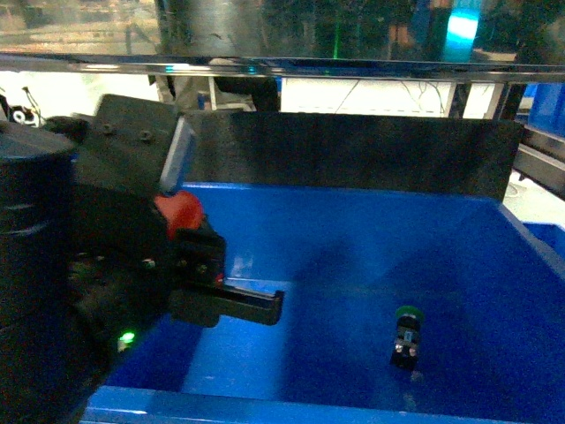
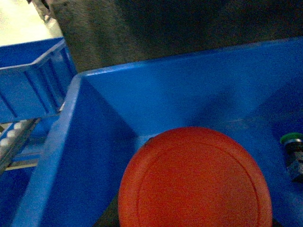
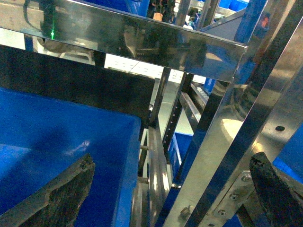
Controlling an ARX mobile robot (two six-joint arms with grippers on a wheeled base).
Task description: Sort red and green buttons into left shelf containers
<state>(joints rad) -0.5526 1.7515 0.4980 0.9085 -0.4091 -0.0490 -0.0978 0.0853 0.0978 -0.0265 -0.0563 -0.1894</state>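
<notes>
Bin: one deep blue plastic bin (image 1: pixel 371 230).
Green-capped push button (image 1: pixel 407 334): one, lying on the bin floor.
Red-capped push button (image 1: pixel 179 210): one, above the bin's left side.
My left gripper (image 1: pixel 221 296): clenched on it.
My right gripper (image 3: pixel 175 194): spread wide, beside the bin.

Shiny metal shelf bar (image 1: pixel 282 66) up top, dark board (image 1: pixel 353 159) at the back, silver shelf posts (image 3: pixel 246 113), white rollers (image 2: pixel 12 137)
</notes>
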